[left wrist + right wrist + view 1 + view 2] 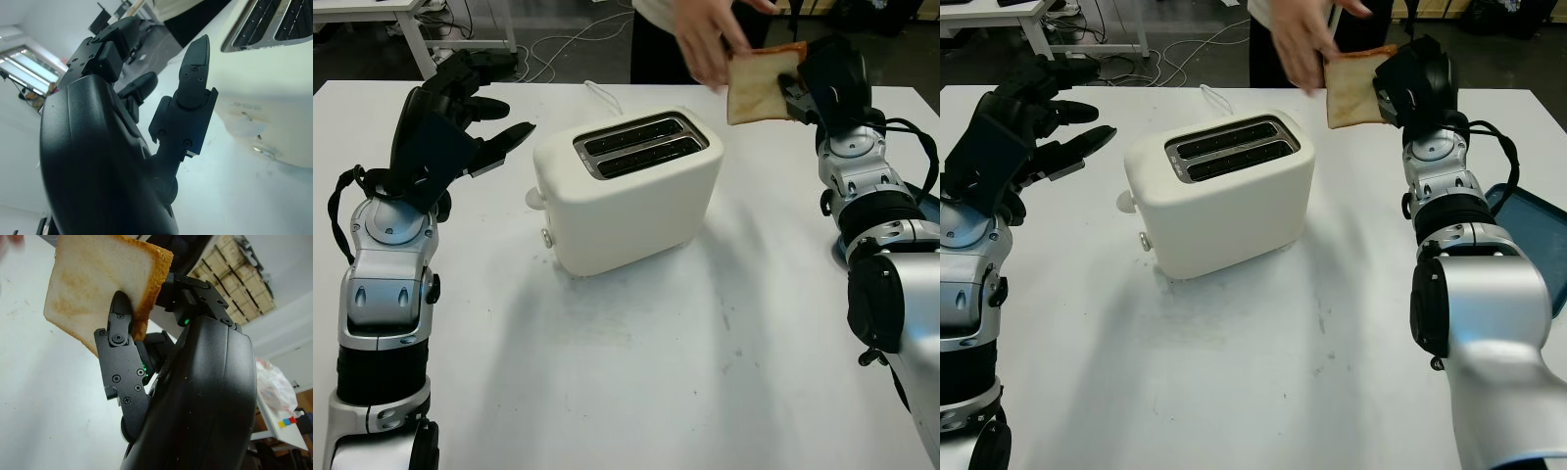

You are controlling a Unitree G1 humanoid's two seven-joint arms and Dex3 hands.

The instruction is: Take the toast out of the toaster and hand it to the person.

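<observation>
The person's hand (710, 39) is blurred and hides the upper corner of the toast (759, 90).

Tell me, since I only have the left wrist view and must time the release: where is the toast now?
Observer: The toast is out of the toaster, pinched in the right robot hand, held up at the table's far right.
Operator: Has the person got it?
Observer: The person's hand is at the slice's left edge; whether it grips, I cannot tell.
Operator: Anything left in the toaster?
Observer: Both slots look empty.
Operator: And my left side?
Observer: The left robot hand is open, raised left of the toaster.
</observation>
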